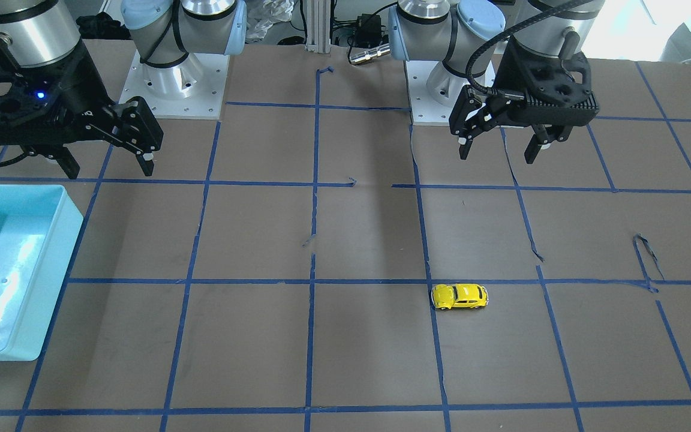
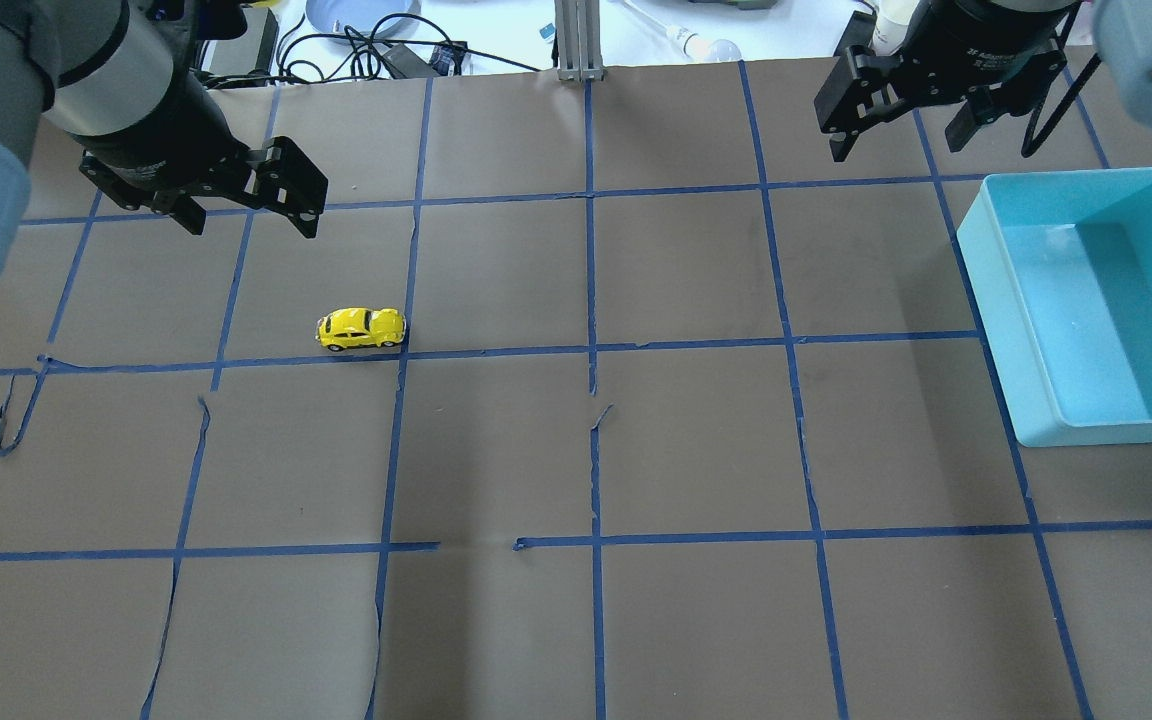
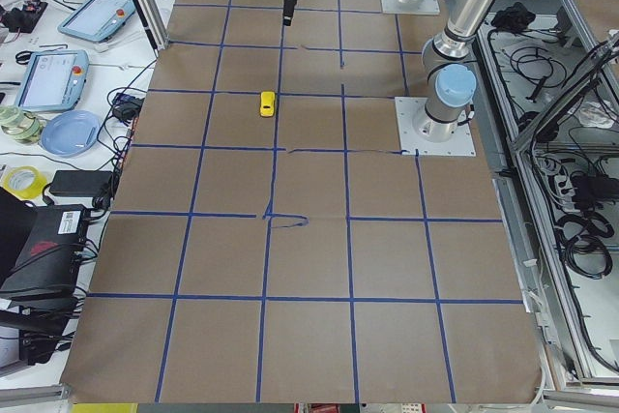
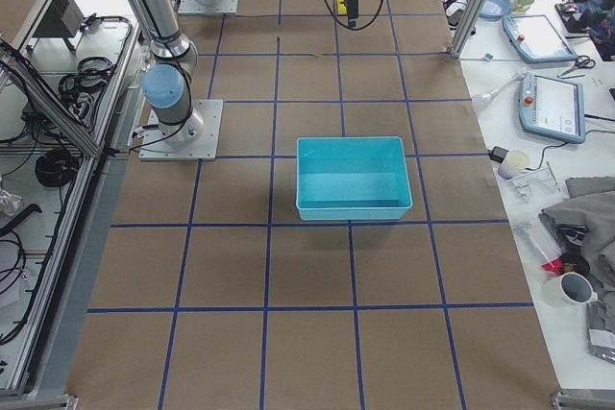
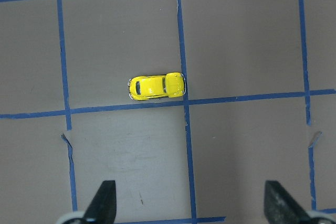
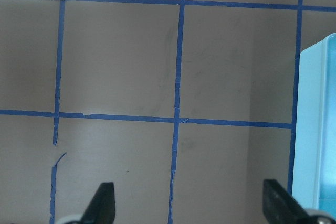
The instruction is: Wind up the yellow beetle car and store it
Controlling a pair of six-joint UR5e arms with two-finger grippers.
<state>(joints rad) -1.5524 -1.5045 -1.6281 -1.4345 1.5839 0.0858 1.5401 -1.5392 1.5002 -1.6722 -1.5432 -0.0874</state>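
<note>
We're seeing yellow beetle car [image 5: 157, 86] ahead of released L end effector [image 5: 190, 204], long axis parallel w/ its opening; released R end effector [image 2: 901, 146] far off.

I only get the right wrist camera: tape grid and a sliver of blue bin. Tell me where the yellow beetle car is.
Observer: The yellow beetle car stands on its wheels on the robot's left half of the table.
Operator: Report the left gripper.
Observer: The left gripper is open, up in the air and not touching the car.
Operator: Describe the whole bin.
Observer: The blue bin is a rectangular tub on the robot's right half of the table, and the car is not in it.
</note>
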